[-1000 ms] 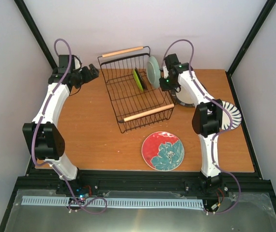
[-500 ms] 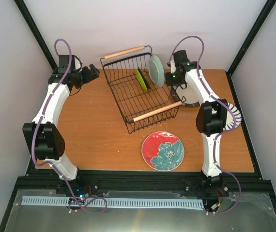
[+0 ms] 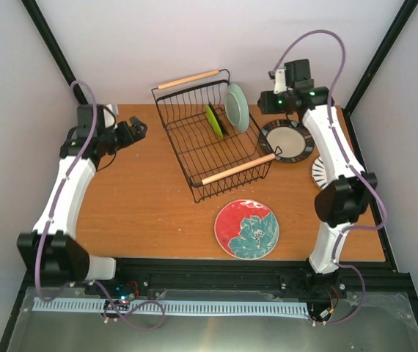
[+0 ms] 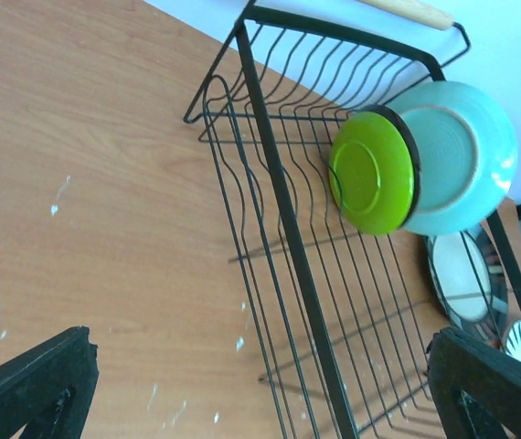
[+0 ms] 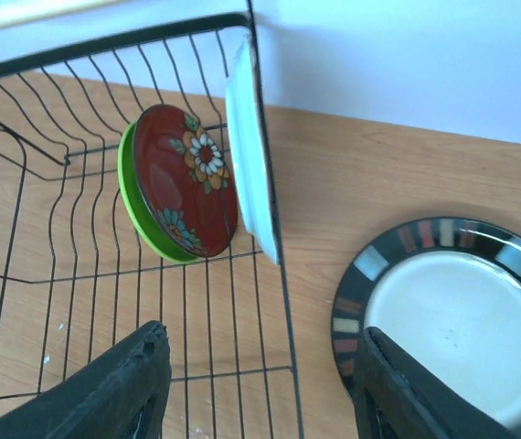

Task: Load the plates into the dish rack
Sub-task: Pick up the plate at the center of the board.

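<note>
**Entry: plate loading, part done**

- **Rectangular black wire dish rack with wooden rod handles** (image 3: 237, 169): upper centre of the overhead view, askew on the brown wooden bench (image 3: 143, 191).
- **Racked, on edge, upper right of the rack:** lime green round ceramic plate (image 3: 210, 121). Small dark red floral plate (image 5: 187, 178) leans against it. Mint green plate (image 3: 237, 107) stands at the rack's right wall.
- **Flat on the bench:** black-rimmed cream plate (image 3: 287, 141), just right of the rack. Red plate with teal flower (image 3: 246, 229), lower centre. White plate with black radial stripes (image 3: 317, 173), right edge.
- **Right gripper** (image 3: 266, 103): jaws spread, holding nothing, above the gap between the mint and cream plates.
- **Left gripper** (image 3: 137, 130): jaws spread, holding nothing, upper left, well apart from every plate.

**Step in hand (judged):** the right arm fetches the cream plate, the nearest one.
- Come down at its rim, since it lies flat.
- Work one finger under the lip before closing.
- Tip it upright and feed it into a free wire slot nearer the lower handle.
- Keep clear of the mint plate, which looks lightly propped.

**Obscured:**
- The striped plate is mostly behind the right arm.
- The dark red plate shows only its edge from overhead.
- Whether the mint plate sits fully inside the wall wire cannot be told.
- The finger bases are cut off at the bottom of both wrist views.
</note>
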